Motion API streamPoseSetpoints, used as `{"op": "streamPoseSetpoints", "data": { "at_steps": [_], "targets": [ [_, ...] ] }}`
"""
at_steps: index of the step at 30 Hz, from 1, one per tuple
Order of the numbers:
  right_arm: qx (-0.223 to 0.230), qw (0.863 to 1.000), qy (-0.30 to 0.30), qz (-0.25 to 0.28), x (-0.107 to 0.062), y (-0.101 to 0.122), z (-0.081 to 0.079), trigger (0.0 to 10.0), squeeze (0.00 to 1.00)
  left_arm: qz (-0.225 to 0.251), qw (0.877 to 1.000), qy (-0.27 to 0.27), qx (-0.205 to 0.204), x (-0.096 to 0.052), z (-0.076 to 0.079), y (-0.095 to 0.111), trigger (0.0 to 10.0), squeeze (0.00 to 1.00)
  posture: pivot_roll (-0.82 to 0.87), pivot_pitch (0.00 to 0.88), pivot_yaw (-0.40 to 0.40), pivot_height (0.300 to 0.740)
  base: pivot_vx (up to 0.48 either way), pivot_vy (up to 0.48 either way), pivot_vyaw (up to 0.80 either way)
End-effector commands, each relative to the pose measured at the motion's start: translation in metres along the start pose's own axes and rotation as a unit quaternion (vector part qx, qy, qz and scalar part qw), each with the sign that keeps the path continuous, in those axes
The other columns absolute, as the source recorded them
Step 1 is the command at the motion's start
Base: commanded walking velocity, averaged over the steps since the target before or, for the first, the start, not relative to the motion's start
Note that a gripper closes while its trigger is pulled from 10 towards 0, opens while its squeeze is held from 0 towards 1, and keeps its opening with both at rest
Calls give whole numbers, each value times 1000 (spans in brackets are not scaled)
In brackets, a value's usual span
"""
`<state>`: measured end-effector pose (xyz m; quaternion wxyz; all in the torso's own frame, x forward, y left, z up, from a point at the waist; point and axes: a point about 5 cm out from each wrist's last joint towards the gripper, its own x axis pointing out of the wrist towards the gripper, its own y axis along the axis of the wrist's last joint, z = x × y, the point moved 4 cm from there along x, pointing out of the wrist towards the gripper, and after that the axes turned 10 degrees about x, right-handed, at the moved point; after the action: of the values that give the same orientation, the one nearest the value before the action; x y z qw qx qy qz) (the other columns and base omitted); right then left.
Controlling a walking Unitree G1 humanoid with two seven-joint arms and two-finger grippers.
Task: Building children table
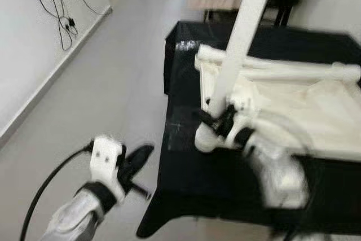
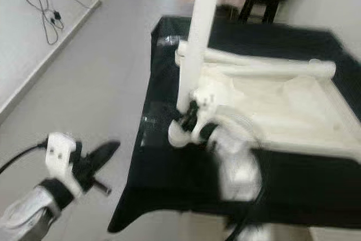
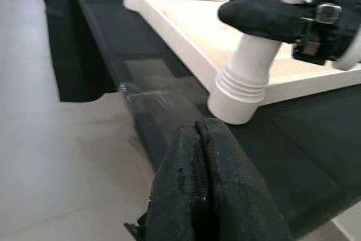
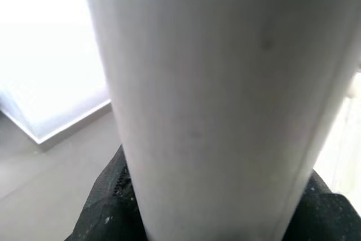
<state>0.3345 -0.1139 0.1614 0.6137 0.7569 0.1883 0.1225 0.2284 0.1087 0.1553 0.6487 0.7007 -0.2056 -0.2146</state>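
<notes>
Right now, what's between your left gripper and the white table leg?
Nothing solid. In the left eye view, grey floor and the edge of the black cloth separate the left gripper from the white leg, which the right gripper holds.

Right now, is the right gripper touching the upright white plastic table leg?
Touching. In the left wrist view, the right gripper has a black finger wrapped against the white plastic table leg.
</notes>
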Motion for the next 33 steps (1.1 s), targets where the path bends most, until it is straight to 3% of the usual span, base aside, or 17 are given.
{"op": "streamPoseSetpoints", "data": {
  "at_steps": [1, 2, 6, 7, 11, 12, 13, 16, 18, 19, 20, 25, 28, 33],
  "targets": [
    [22, 997, -54, -44, -9, -27, 5, 0, 0, -13, 1000, -26, -6, -2, 8, -4, 10000, 0, 37, 113, -34, 740, 0, 0, 0],
    [38, 996, -75, -31, -11, -29, -4, 0, 0, -22, 998, -50, -8, -2, 13, -7, 10000, 0, 42, 110, -30, 740, 0, 0, 0],
    [16, 997, -70, -14, -3, -22, -5, 0, 0, -37, 996, -78, 11, 0, 18, -12, 10000, 0, 45, 108, -38, 740, 0, 0, 0],
    [7, 998, -57, -8, 1, -17, -5, 10000, 0, -38, 996, -81, 18, 1, 19, -12, 10000, 0, 46, 107, -40, 740, 0, 0, 0],
    [16, 1000, 3, -4, 8, -13, -17, 10000, 0, -36, 996, -80, 25, 4, 18, -12, 10000, 0, 50, 106, -42, 740, 0, 0, 0],
    [37, 995, 92, 4, 14, -1, -30, 10000, 1000, -33, 996, -76, 31, 6, 18, -11, 10000, 0, 57, 104, -48, 740, 0, 0, 0],
    [53, 992, 118, 6, 14, 5, -36, 10000, 1000, -32, 996, -75, 33, 6, 18, -11, 10000, 0, 59, 103, -48, 740, 0, 0, 0],
    [70, 988, 138, 20, 17, 17, -32, 10000, 1000, -30, 996, -73, 37, 8, 18, -11, 10000, 0, 70, 98, -56, 740, 0, 0, 0],
    [51, 989, 140, 18, 17, 21, -27, 10000, 1000, -28, 996, -72, 40, 8, 18, -10, 10000, 0, 80, 94, -58, 740, 0, 0, 0],
    [39, 987, 152, 14, 18, 23, -24, 10000, 820, -25, 996, -68, 47, 9, 18, -10, 10000, 0, 84, 91, -63, 740, 0, 0, 0],
    [28, 985, 168, 5, 18, 24, -22, 10000, 0, -22, 996, -64, 53, 9, 17, -9, 10000, 0, 84, 91, -63, 740, 0, 0, 0],
    [-21, 981, 188, -28, 25, 23, -2, 10000, 0, -15, 996, -46, 80, 12, 16, -8, 10000, 0, 91, 82, -70, 740, 0, 0, 0],
    [-20, 969, 243, -44, 27, 24, -3, 10000, 0, -14, 995, -41, 88, 14, 14, -9, 10000, 0, 89, 69, -74, 740, 0, 0, 0],
    [-20, 960, 274, -52, 28, 24, -4, 10000, 0, -11, 995, -37, 92, 15, 13, -10, 10000, 0, 82, 62, -73, 740, 0, 0, 0]
  ]
}}
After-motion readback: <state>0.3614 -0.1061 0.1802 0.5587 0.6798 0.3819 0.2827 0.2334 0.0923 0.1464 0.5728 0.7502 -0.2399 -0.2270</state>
